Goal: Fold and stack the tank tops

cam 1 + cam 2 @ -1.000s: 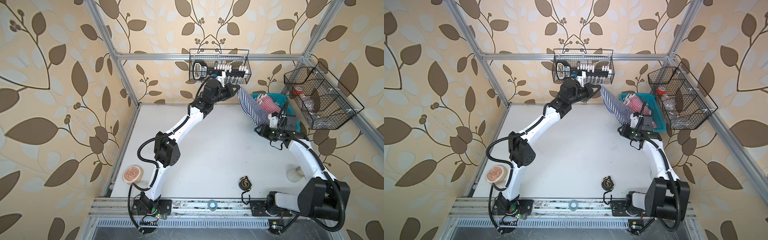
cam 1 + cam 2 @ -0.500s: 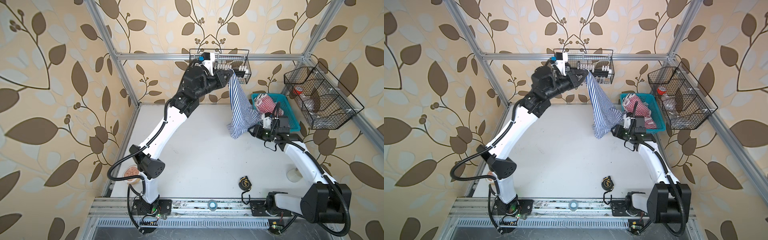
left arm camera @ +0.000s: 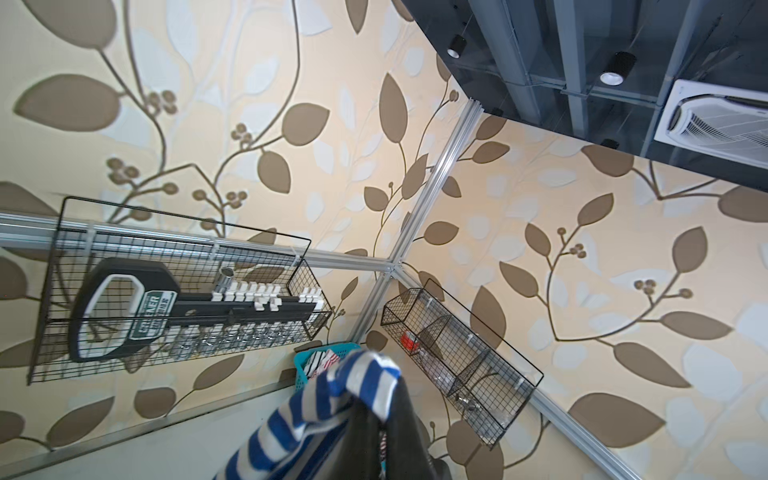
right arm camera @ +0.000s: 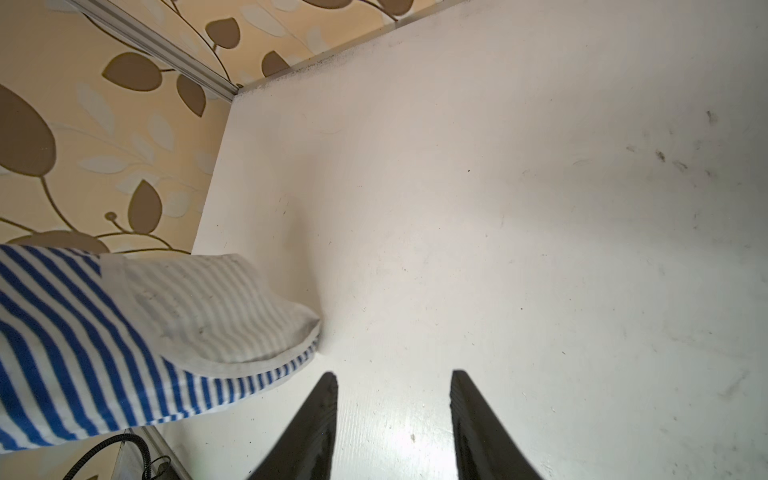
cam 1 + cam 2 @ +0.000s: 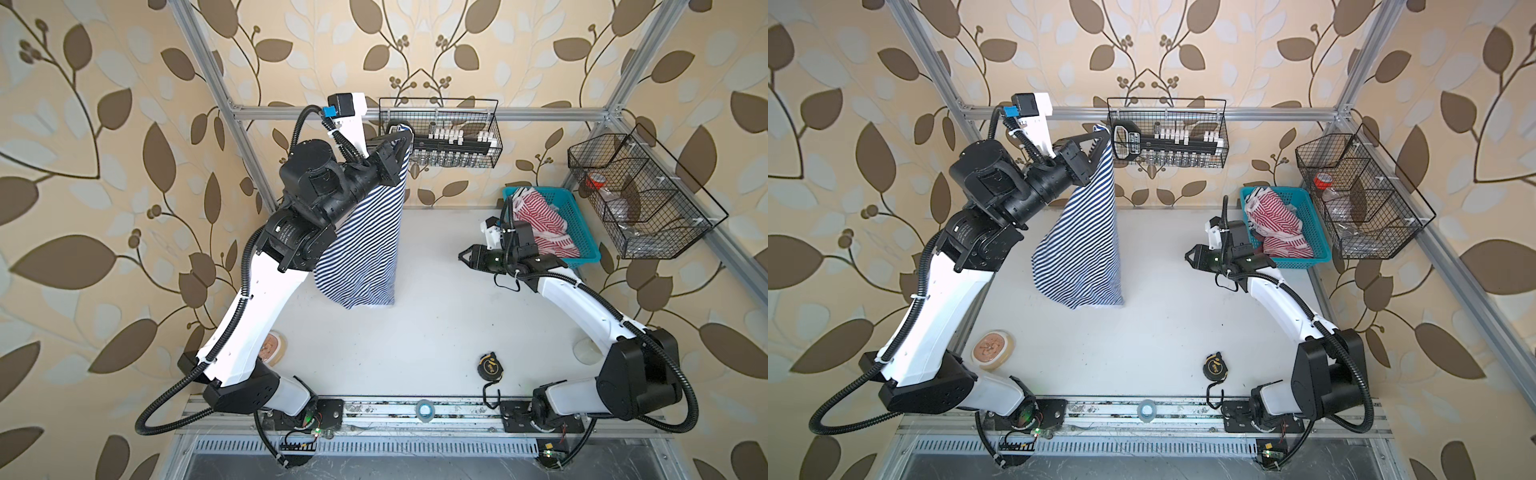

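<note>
My left gripper (image 5: 405,135) is raised high near the back wall, shut on the top end of the navy-and-white tank top (image 5: 365,249). The top hangs down in a long drape, its hem low over the white table (image 5: 415,332). In the left wrist view the striped cloth (image 3: 365,374) bunches over the dark fingers (image 3: 399,419). The red-and-white tank top (image 5: 540,224) lies crumpled in the teal basket (image 5: 588,255) at the back right. My right gripper (image 5: 463,255) hovers left of that basket, open and empty, pointing at the hanging hem (image 4: 232,332).
A black wire basket (image 5: 440,137) of tools hangs on the back wall close to my left gripper. Another wire basket (image 5: 640,195) hangs on the right wall. A tape measure (image 5: 490,365), a round dish (image 5: 272,347) and a tape roll (image 5: 424,409) lie near the front.
My left arm has swung up and to the left, carrying the navy top away from the teal basket. The cloth's lower end has come away from my right gripper, which shifted slightly left.
</note>
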Controlling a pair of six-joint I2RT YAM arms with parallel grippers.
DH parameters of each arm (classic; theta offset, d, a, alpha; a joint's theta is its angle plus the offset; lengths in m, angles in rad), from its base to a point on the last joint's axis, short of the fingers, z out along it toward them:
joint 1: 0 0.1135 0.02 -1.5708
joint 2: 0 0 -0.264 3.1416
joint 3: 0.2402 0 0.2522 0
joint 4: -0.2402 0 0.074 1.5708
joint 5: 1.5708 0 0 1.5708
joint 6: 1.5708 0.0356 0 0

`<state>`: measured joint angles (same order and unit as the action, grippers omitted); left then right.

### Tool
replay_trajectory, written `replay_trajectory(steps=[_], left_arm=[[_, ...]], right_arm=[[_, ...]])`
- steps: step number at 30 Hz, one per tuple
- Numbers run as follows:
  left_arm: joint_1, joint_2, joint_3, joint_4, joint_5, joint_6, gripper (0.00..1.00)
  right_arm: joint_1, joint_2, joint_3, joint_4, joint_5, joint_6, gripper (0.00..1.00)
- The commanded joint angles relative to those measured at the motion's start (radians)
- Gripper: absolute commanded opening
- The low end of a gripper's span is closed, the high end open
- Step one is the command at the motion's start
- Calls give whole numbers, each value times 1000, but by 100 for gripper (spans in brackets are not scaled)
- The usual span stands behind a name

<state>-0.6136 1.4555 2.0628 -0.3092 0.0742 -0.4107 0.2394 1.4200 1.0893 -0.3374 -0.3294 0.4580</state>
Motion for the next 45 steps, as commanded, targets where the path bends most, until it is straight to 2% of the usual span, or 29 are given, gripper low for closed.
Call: replay_trajectory(steps=[1, 4, 7, 12, 14, 15, 16, 21, 26, 30, 32, 35, 38, 40, 45], left_arm=[[6, 7, -6, -43, -40, 62, 0], [5, 65, -6, -107, -37, 29, 0], [6, 135, -68, -142, -20, -47, 0], [-11, 258, -140, -97, 75, -198, 0], [-30, 303, -135, -98, 88, -221, 0], [-78, 404, -97, -116, 91, -244, 0], [-90, 437, -83, -123, 92, -255, 0], [-105, 578, -22, -126, 106, -331, 0], [-103, 642, 19, -121, 72, -351, 0], [-80, 655, 18, -118, 70, -355, 0], [-50, 659, 14, -117, 93, -366, 0], [1, 652, -6, -115, 108, -381, 0], [43, 635, -72, -83, 125, -403, 0], [64, 625, -95, -73, 127, -413, 0], [105, 605, -131, -74, 146, -418, 0]], right_arm=[[1, -6, 1, 2, -4, 8, 45], [3, -39, -27, -1, -14, 2, 45], [4, -71, -58, -22, -9, -12, 45], [2, -112, -91, -62, 13, -37, 45], [-14, -145, -113, -88, 14, -52, 45], [-41, -174, -138, -101, 5, -56, 46], [-54, -191, -152, -103, -1, -57, 47], [-71, -233, -191, -100, -21, -56, 48], [76, -173, -197, -5, -48, -24, 42], [219, -52, -162, 38, -59, -28, 25], [265, -7, -158, 59, -56, -25, 22], [329, 62, -151, 117, -69, -7, 25], [407, 159, -96, 148, -64, -3, 40], [446, 232, -40, 142, -51, -11, 45], [498, 365, 42, 164, -12, -13, 49]])
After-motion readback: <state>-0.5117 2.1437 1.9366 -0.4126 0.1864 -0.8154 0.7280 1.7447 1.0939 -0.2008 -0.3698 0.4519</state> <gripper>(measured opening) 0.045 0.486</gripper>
